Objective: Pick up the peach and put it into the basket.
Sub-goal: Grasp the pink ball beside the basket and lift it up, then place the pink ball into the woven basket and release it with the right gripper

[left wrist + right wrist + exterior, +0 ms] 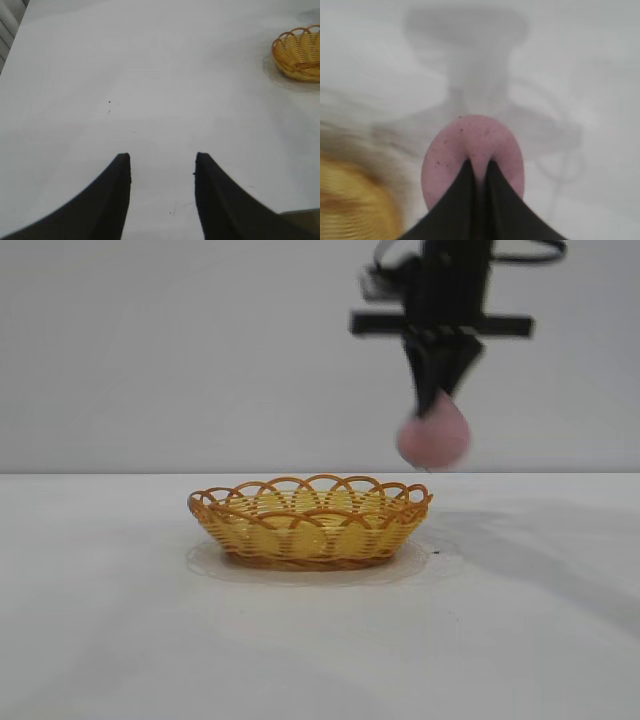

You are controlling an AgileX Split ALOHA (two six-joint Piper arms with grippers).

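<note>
The pinkish peach [435,440] hangs in the air, above and just right of the basket [310,523], a shallow yellow wicker oval with an orange looped rim. My right gripper [437,400] is shut on the peach's pointed top, fingers pointing down. In the right wrist view the peach [472,150] bulges around the two black fingertips, pinched close together, and the basket [355,200] is a yellow blur to one side. My left gripper [162,162] stands open over bare table with nothing between its fingers; the basket [300,55] shows far off in that view.
The white table [320,640] runs wide around the basket. A plain grey wall stands behind. The left arm is out of the exterior view.
</note>
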